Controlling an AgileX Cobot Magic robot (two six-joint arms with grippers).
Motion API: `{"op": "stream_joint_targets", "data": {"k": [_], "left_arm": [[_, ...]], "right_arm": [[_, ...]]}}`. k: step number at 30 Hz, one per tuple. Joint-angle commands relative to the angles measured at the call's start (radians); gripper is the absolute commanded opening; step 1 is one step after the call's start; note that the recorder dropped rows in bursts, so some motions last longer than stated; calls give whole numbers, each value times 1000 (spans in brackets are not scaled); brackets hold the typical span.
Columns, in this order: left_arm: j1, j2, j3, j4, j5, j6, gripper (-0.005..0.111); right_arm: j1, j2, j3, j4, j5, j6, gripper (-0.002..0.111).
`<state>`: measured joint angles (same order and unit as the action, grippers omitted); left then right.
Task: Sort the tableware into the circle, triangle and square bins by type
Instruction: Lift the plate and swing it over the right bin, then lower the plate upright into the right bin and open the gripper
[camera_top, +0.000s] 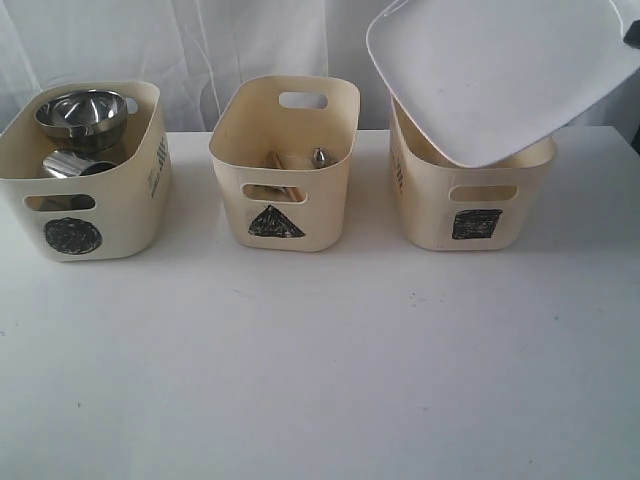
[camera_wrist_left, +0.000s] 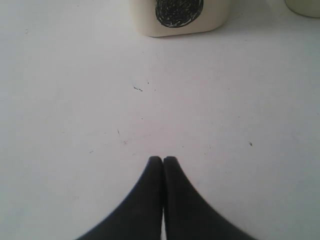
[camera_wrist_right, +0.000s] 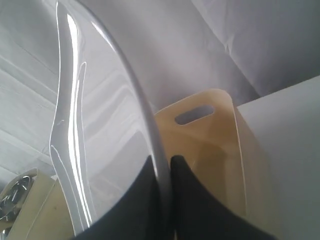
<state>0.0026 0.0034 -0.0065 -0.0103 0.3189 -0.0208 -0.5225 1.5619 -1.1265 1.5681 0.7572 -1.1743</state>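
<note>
While the right gripper clamps only the rim of the large white plate, slip risk looks high to me: glossy edge, thin bite. The plate sits tilted at upper right of the frame, over the square bin. It looks wider than the bin mouth, so lowered flat it likely hangs on the rim or shoves the bin. Edge-first seems safer.

Square bin contents are hidden behind the plate. Circle bin, left: steel bowl above a mug. Triangle bin, centre: chopsticks and one steel utensil tip. Left gripper is pressed together, empty, above the table.
</note>
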Motion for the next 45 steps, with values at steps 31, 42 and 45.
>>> {"op": "stream_joint_targets", "data": {"k": [31,42,45], "left_arm": [[-5,-3,7,-4,11,-1,0],[-5,-3,7,-4,11,-1,0],[-5,-3,7,-4,11,-1,0]], "right_arm": [[114,116,-250,-106,-293,-289,0],[179,205,-250,-100,-326,-453,0],[179,218,-250,-100,-335,-451,0]]}}
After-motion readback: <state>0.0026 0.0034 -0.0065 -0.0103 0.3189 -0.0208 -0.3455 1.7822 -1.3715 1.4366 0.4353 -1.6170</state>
